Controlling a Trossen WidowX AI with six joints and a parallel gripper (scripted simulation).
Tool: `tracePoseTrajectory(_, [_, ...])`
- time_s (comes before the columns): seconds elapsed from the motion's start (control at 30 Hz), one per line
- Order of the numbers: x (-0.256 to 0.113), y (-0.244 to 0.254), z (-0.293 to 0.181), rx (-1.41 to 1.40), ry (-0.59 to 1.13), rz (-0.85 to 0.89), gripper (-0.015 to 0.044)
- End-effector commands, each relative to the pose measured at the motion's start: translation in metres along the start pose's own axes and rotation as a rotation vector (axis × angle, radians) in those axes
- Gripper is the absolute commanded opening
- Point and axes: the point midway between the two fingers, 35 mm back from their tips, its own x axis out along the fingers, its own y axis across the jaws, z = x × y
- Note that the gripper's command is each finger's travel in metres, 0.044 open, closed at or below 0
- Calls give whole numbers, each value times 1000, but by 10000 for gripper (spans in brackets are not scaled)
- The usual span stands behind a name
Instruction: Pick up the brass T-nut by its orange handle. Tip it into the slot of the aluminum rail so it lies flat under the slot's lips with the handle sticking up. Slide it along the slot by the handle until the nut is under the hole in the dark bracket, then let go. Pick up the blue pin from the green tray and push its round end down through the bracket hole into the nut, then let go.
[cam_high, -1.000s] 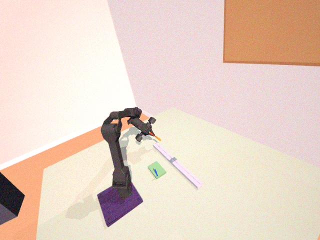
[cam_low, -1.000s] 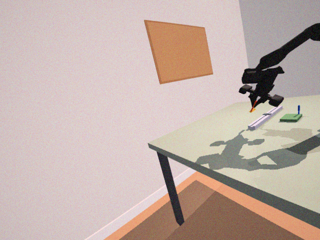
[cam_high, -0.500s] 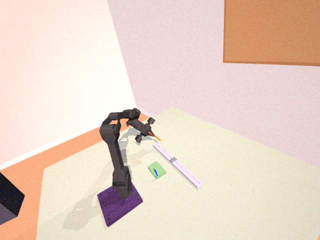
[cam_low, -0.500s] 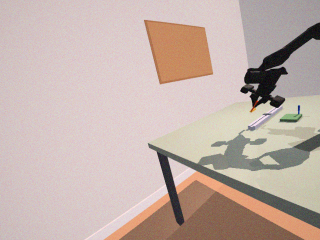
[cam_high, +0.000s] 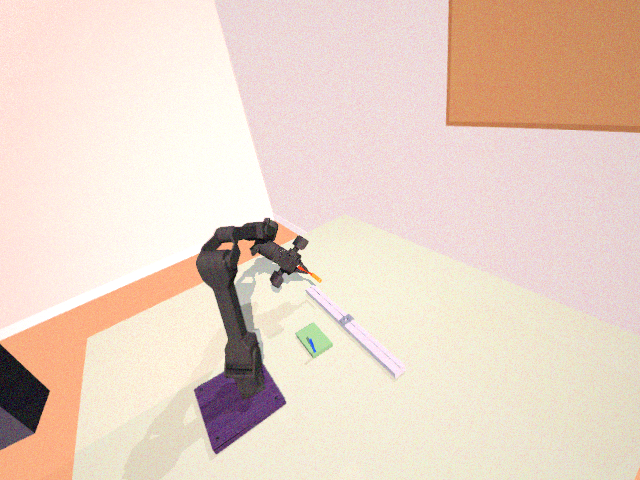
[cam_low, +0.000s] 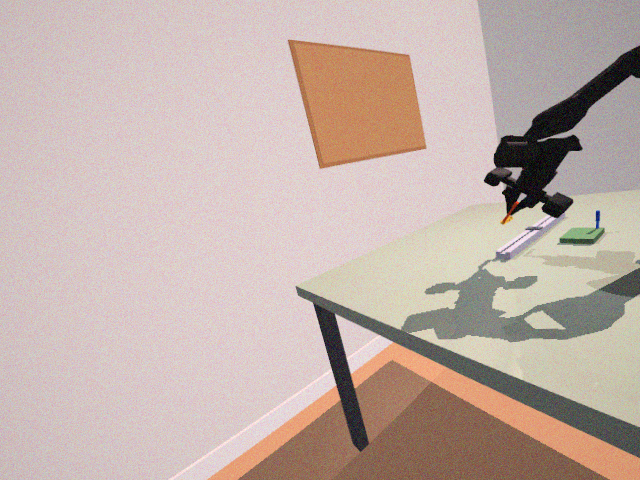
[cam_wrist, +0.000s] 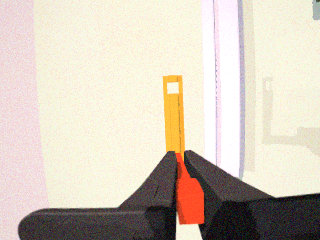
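Gripping the stiff, probably light orange handle (cam_high: 305, 270) (cam_low: 511, 210) (cam_wrist: 191, 202) mid-frame from above, gripper (cam_high: 305, 269) (cam_low: 511, 209) (cam_wrist: 179, 158) closed on it; brass T-nut (cam_high: 316, 277) (cam_low: 506, 220) (cam_wrist: 175, 122) hanging just beyond the fingertips, best left untouched.

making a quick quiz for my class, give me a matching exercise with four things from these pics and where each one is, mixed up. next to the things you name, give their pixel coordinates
Things
1. orange handle (cam_high: 303, 269) (cam_low: 511, 210) (cam_wrist: 190, 202)
2. blue pin (cam_high: 311, 345) (cam_low: 597, 219)
3. dark bracket (cam_high: 345, 319) (cam_low: 534, 227)
4. purple base plate (cam_high: 235, 421)

Places
A. across the aluminum rail (cam_high: 369, 344) (cam_low: 522, 242) (cam_wrist: 230, 75), between its ends
B. under the foot of the arm
C. between the fingers of the hand (cam_high: 305, 270) (cam_low: 510, 211) (cam_wrist: 180, 154)
D. upright in the green tray (cam_high: 321, 341) (cam_low: 576, 236)

Right pairs: 1-C, 2-D, 3-A, 4-B
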Motion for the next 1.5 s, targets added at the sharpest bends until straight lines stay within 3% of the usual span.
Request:
tracePoseTrajectory(0.0, [0, -2, 2, 10, -3, 16, -150])
tracePoseTrajectory(0.73, [-2, -8, 5, 38, 2, 74, -150])
tracePoseTrajectory(1.47, [25, -28, -2, 37, 7, 75, -150])
